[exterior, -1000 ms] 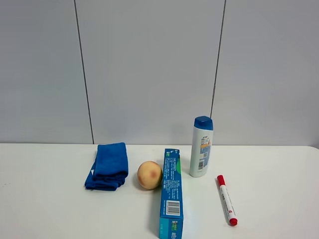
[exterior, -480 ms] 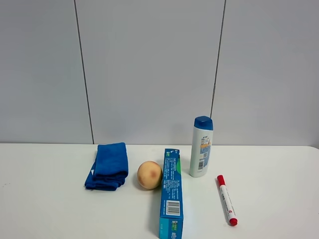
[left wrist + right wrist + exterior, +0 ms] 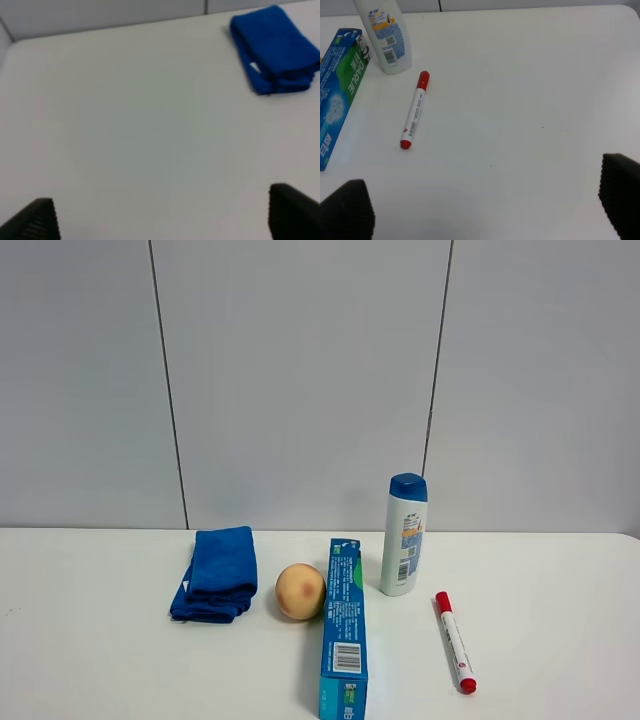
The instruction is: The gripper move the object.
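Bottle [image 3: 404, 536] upright on table [image 3: 560, 590], right of box [image 3: 340, 85] reading "DARLIE"; bottle label print too small. Left gripper [image 3: 162, 215] and right gripper [image 3: 485, 200] spread wide, empty, tips cropped.

Only fingertips of the robot are visible: the left gripper [image 3: 162, 217] shows two black finger pads [image 3: 35, 220] with fine ribbed texture, cut off at the frame's corners. The right gripper [image 3: 485, 210] shows the same (two dark, blocky pads [image 3: 620, 192], their surfaces ridged in rows). No arm appears in the high view.
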Robot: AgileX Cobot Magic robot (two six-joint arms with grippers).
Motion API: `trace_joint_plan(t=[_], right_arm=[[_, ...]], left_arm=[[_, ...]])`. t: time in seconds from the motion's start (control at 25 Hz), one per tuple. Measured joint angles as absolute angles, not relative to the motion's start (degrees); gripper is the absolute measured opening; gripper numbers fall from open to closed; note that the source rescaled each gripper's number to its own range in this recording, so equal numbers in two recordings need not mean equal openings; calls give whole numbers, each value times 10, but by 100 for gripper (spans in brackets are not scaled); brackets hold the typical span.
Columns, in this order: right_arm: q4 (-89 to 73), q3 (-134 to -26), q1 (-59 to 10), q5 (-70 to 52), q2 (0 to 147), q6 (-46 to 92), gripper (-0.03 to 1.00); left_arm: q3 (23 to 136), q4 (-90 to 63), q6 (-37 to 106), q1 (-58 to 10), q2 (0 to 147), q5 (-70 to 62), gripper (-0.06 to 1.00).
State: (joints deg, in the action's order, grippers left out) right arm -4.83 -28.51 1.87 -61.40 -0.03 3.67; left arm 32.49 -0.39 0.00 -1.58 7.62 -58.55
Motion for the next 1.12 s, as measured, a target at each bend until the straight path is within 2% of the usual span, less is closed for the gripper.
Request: trace_joint_plan(t=[0.28, 0.56, 1.12], right_arm=[[-48, -285, 19, -614, 0, 37, 100], [-48, -285, 19, -614, 0, 37, 100], [-48, -285, 19, -614, 0, 37, 100]], left_arm=[[299, -25, 0, -16, 55, -555, 75], [299, -22, 0, -16, -1, -611, 75], [281, -15, 0, -16, -2, -611, 75]])
